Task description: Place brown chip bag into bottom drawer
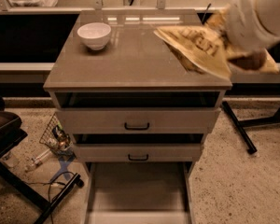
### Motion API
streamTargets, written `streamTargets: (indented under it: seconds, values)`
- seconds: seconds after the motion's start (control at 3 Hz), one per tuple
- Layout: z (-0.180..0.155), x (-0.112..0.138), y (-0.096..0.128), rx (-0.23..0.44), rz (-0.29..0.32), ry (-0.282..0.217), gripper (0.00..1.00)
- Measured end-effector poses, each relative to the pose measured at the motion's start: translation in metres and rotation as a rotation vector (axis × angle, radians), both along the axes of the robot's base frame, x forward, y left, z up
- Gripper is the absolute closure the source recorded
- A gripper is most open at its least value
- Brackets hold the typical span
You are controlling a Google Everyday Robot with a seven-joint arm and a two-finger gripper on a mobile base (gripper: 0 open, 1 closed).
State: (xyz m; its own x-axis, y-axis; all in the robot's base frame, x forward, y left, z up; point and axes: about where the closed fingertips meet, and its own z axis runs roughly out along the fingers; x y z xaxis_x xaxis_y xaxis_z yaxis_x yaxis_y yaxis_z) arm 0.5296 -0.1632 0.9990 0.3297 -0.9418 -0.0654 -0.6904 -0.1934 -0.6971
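Note:
The brown chip bag [200, 48] is a crinkled yellow-cream and dark brown foil bag. It hangs in the air over the right side of the cabinet top, tilted. My gripper [240, 55] is at the upper right under the blurred white arm, shut on the bag's middle. The bottom drawer [137, 192] is pulled out at the bottom of the view, a wide shallow tray with a bare floor, well below and to the left of the bag.
A white bowl [94, 34] stands on the cabinet top [130, 64] at the back left. The two upper drawers [137, 120] with dark handles are slightly ajar. A black stand and wire clutter [56, 139] lie on the floor at left; a black leg [240, 127] at right.

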Motion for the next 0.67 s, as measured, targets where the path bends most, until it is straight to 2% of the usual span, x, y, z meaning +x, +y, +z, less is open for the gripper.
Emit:
streamTargets:
  seconds: [0.33,0.67]
  values:
    - [-0.07,-0.056,-0.046,0.086,-0.069,0.124,1.0]
    - [-0.148,-0.119,-0.089,0.279,-0.159,0.307,1.0]
